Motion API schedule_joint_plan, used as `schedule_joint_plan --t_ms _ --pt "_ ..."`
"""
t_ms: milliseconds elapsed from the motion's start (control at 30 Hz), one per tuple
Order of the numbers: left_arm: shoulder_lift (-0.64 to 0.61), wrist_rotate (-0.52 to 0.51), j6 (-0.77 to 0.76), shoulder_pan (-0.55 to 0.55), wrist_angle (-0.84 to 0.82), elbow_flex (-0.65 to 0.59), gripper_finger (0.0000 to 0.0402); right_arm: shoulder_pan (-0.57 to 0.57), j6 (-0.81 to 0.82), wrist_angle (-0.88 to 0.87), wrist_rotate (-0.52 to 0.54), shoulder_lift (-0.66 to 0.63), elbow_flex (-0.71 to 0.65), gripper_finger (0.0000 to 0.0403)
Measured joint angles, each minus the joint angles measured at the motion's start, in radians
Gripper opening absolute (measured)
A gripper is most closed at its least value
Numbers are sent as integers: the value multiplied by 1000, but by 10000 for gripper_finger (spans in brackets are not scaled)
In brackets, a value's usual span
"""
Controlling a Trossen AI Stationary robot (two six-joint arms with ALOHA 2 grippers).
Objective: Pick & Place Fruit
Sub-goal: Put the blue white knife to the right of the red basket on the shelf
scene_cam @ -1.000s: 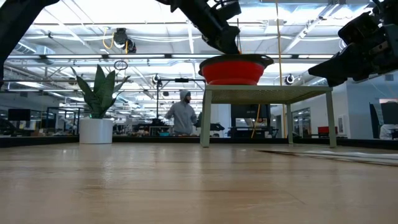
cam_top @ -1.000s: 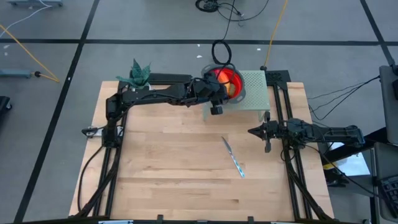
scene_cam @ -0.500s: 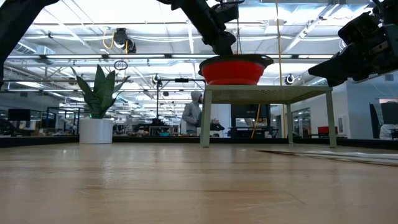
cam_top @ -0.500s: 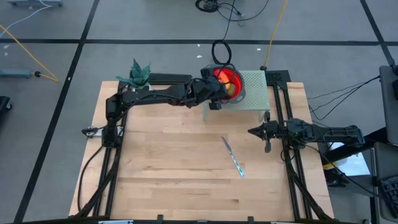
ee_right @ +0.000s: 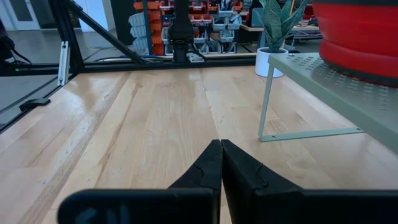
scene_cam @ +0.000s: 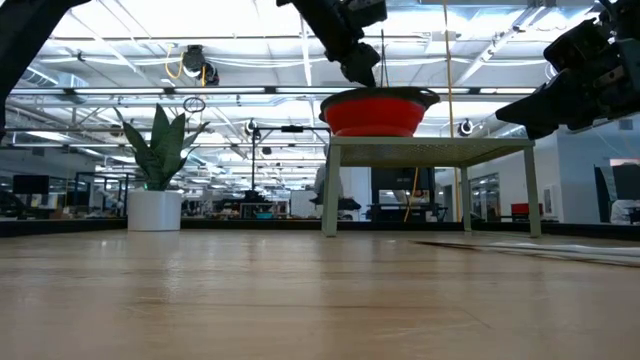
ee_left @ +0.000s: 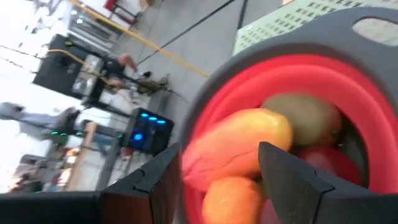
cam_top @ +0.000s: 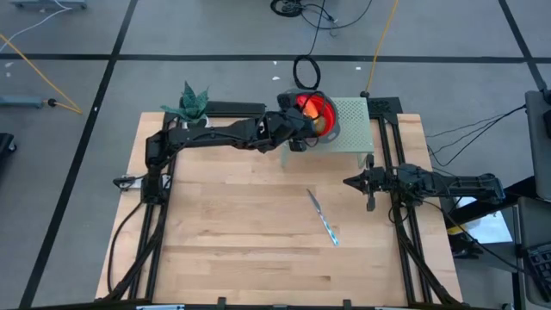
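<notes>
Left wrist view: left end effector point(ee_left: 221, 171), fingers apart, hovers over fruit point(ee_left: 239, 146) in the bowl point(ee_left: 348, 74); loading about done.

My left gripper point(scene_cam: 362, 72) hangs just above the round red bowl with grey rim point(scene_cam: 377, 110). The bowl stands on a pale green metal shelf with thin legs point(scene_cam: 430, 152) on the light wooden table point(scene_cam: 300, 300). A green plant in a white pot point(scene_cam: 155, 190) stands far left. My right arm point(scene_cam: 580, 75) waits high at the right.
</notes>
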Motion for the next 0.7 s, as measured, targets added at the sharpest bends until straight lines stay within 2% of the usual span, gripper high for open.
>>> schedule_joint_plan --t_ms 167,433,600,700 --pt "-60 -68 -24 -36 22 1 214 0 0 1 -1 0 0 0" --pt "-166 -47 -348 -102 -16 1 214 0 0 4 -5 0 0 0" --pt "-204 -37 -516 -139 -140 2 214 0 3 8 -8 0 0 0" --pt "-217 8 -620 -158 -212 2 213 0 64 10 -8 0 0 0"
